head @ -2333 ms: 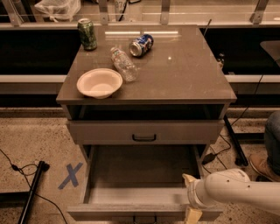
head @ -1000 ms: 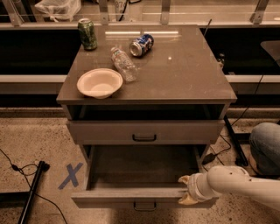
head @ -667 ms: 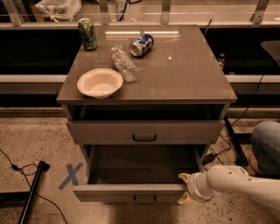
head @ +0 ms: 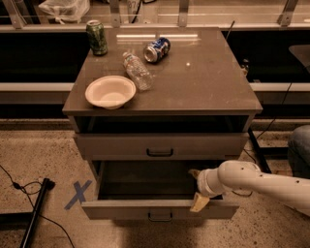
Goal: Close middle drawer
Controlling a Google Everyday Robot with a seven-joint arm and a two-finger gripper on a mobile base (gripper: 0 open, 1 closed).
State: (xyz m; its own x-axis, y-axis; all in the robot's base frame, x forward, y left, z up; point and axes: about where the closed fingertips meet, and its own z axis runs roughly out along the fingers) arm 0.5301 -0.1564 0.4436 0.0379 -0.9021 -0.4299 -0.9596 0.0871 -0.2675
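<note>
Grey wood-grain cabinet (head: 232, 130), centre frame, seen from above and in front. Speckled floor (head: 38, 155) around it.

Middle drawer (head: 121, 209): lower centre of frame, under the closed upper drawer (head: 121, 145). Stands partly pulled out; dark interior open to view. Low flat front faces the bottom edge of the frame, small black bar handle (head: 160, 218) at its centre. Upper drawer carries a like handle (head: 160, 153).

Tool (head: 196, 188): lower right of centre, at the right part of the open drawer. It sits on a white arm (head: 261, 184) that enters from the right edge. Two tan fingers spread apart. One finger (head: 199, 202) lies over the top edge of the drawer front, right of the handle; contact looks likely but cannot be confirmed. Other fingertip (head: 193, 172) sits higher in the frame, over the drawer's interior.

Surface (head: 208, 82), items all on its left half:
- green can (head: 97, 37), upright, upper left corner
- blue can (head: 157, 50), on its side, right of the green one
- clear plastic bottle (head: 137, 71), lying down, between the blue can and the bowl
- white bowl (head: 110, 91), near the front left edge, just beside the bottle

Floor, lower left: blue tape X (head: 77, 194); black pole (head: 35, 213) and cable beside it. Upper left corner: pale plastic bag (head: 64, 8) behind the cabinet.
</note>
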